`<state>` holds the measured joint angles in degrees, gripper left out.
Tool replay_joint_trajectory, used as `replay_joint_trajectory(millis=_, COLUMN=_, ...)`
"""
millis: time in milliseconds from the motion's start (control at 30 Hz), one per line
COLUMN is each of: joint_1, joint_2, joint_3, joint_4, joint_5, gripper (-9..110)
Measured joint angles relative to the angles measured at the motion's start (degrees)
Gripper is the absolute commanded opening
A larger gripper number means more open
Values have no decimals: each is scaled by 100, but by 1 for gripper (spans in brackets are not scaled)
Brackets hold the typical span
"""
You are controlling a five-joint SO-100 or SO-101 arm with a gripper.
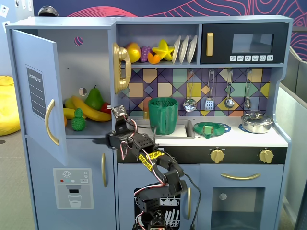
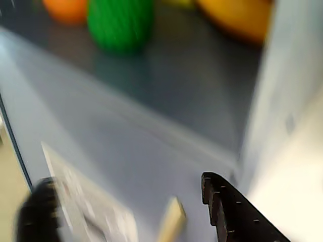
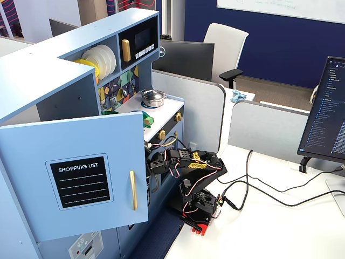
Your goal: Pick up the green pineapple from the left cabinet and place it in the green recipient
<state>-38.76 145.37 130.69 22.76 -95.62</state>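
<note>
Gripper (image 2: 126,212) empty, jaws apart, green pineapple (image 1: 78,120) on shelf, hidden behind door (image 3: 75,172).

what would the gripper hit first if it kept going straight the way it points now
Probably the green pineapple: in the wrist view it lies ahead of the gripper across bare shelf floor inside the left cabinet. Blur leaves depth uncertain.

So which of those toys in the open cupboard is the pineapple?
Start at the tall light-blue cabinet on the left of a fixed view, its door swung open. On its shelf, at the front of the fruit pile, sits the green pineapple. It is small, dark green and bumpy, unlike the smooth pear and the yellow bananas behind it.
</note>
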Motion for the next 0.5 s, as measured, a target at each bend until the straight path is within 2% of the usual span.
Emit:
replay_joint_trajectory(millis=267, joint_1=-185, joint_2=-940, joint_3=-141, joint_4=-1995, joint_5=413, gripper=36)
replay_joint_trajectory(millis=500, joint_1=-334, joint_2=-1450, joint_3=-141, joint_4=-2883, joint_5=466, gripper=36)
